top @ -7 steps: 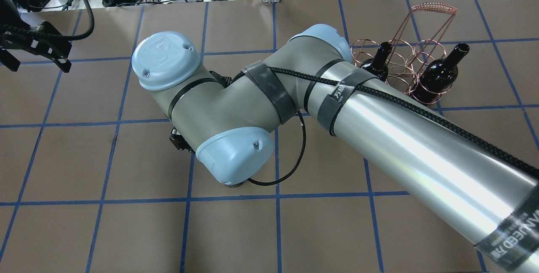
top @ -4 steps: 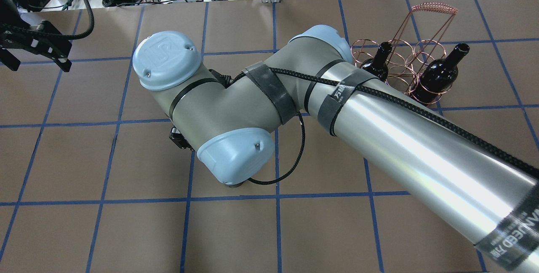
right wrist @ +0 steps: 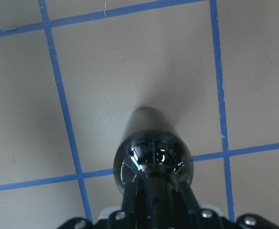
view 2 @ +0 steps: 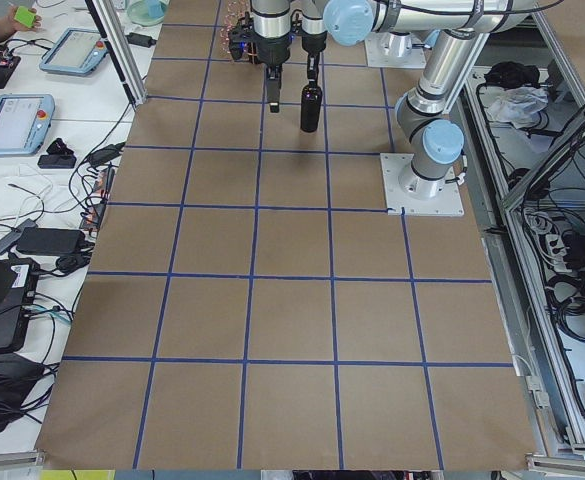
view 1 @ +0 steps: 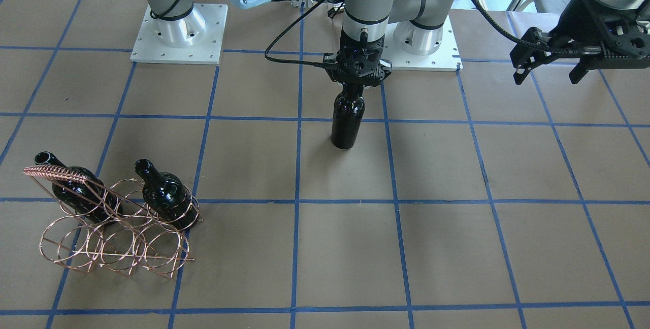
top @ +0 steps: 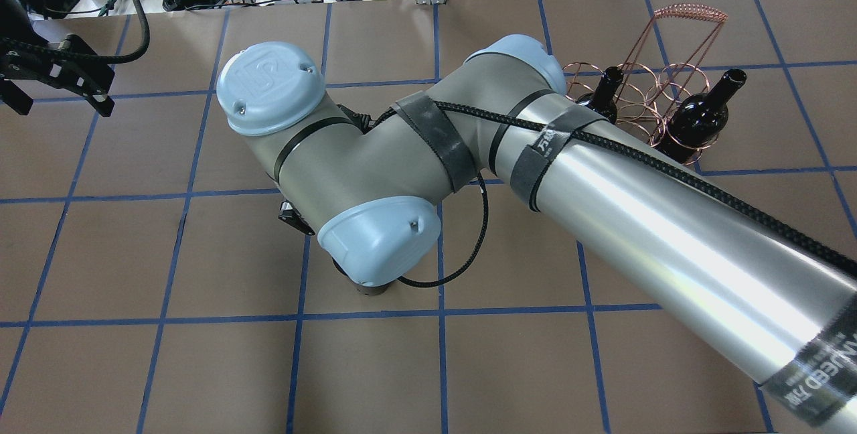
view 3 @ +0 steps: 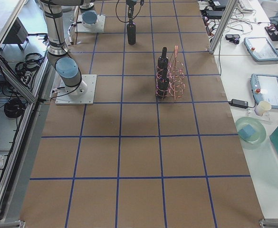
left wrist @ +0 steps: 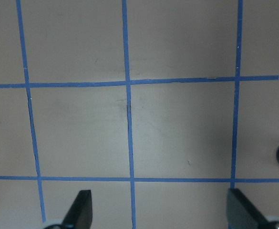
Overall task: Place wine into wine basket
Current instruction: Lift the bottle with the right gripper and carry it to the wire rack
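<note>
The copper wire wine basket (view 1: 109, 241) stands toward the operators' edge of the table (view 1: 457, 248), on the half toward the robot's right. Two black bottles are already seated in it, one (view 1: 76, 191) under the twisted handle (view 1: 51, 171) and the other (view 1: 162, 196) at the basket's opposite end. Both appear to sit in the row of rings nearer the robot, with an open ring between them. The row on the operators' side looks unfilled.

Further along, about midway between the robot-side and operators' edges and out in front of the two arm bases, the third wine bottle (view 1: 348, 123) stands upright. The right gripper (view 1: 358, 72) is clamped on its neck from above. The right wrist view looks straight down the neck onto the bottle's shoulder, with the fingers pressed against either side. The base still rests on the table.

Toward the robot's left end of the table, the left gripper (view 1: 551, 62) hovers empty with its jaws spread wide. Its fingertips (left wrist: 79, 210) frame nothing but brown paper and blue tape lines in its wrist view.

By this evidence the task looks roughly two thirds done. Two bottles are in place, and the last one is secured but well apart from the basket. What is left is to carry it across the table, line it up over a free ring, lower it through and let go.
</note>
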Robot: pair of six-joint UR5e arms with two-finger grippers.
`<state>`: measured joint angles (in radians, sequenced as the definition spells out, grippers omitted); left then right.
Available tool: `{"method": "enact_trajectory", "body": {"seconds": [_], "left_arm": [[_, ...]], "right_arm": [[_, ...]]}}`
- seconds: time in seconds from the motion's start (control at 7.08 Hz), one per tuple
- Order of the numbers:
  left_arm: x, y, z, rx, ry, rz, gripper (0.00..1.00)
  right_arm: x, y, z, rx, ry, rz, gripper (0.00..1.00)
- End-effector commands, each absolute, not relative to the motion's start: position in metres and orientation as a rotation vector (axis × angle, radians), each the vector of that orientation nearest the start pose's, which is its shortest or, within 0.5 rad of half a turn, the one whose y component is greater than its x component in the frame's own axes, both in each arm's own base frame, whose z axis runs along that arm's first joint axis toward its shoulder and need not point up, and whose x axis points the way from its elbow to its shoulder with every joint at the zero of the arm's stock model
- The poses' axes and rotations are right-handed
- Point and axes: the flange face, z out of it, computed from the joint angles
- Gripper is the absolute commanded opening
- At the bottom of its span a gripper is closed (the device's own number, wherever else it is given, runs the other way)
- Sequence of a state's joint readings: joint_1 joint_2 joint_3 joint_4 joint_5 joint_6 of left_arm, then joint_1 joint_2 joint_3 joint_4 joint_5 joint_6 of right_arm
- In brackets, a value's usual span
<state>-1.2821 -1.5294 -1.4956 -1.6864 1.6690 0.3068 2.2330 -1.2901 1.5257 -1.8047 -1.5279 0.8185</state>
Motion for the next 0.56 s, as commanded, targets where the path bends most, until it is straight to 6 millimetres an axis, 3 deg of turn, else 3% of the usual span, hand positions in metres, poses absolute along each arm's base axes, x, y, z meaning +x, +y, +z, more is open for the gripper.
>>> {"method": "enact_trajectory", "body": {"seconds": [0.0,0.14,0.42], "left_arm": [[0.014,-0.487,0.533,0.028,3.052,0.046,1.0],[0.008,-0.486,0.534,0.049,3.049,0.047,1.0],[-0.025,-0.486,0.534,-0.084,3.087,0.021,1.0]], "right_arm": [[0.428,-0.401,0.441,0.275,3.056,-0.034,0.1],[0.378,-0.403,0.474,0.25,3.081,-0.009,0.07],[0.287,-0.409,0.508,0.117,3.139,0.09,0.06]]}}
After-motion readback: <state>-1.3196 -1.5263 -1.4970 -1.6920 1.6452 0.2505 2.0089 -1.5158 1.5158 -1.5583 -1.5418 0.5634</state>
